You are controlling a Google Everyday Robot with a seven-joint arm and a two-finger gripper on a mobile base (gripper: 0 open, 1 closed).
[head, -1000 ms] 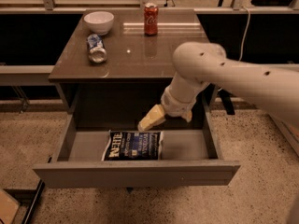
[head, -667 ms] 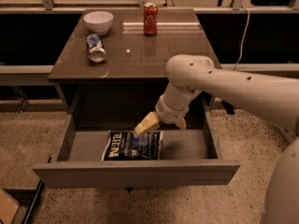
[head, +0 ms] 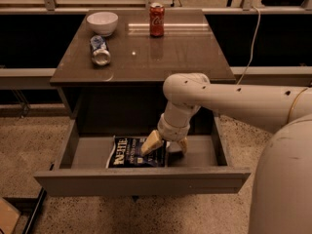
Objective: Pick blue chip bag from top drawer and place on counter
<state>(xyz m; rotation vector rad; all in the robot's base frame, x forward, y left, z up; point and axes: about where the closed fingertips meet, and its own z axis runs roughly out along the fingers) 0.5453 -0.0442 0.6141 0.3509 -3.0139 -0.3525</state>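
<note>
Spread open and gripping nothing, the hand [head: 166, 145] sits low in the pulled-out top drawer [head: 141, 179], one finger over the right end of the blue chip bag [head: 127, 154]. The bag lies flat there and looks light, crinkly and slippery; pinching that right edge seems safest. Beyond, the desk [head: 170, 57] carries a can on its side, a bowl [head: 102, 22] and a red can [head: 156, 19].

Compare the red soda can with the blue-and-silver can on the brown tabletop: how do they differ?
The red soda can stands upright; the blue-and-silver can lies on its side. The red one sits at the back middle, the blue-and-silver one nearer the left edge, near the white bowl. Both rest on the glossy brown tabletop. The pincer is in the open grey drawer, open over the navy chip bag.
</note>
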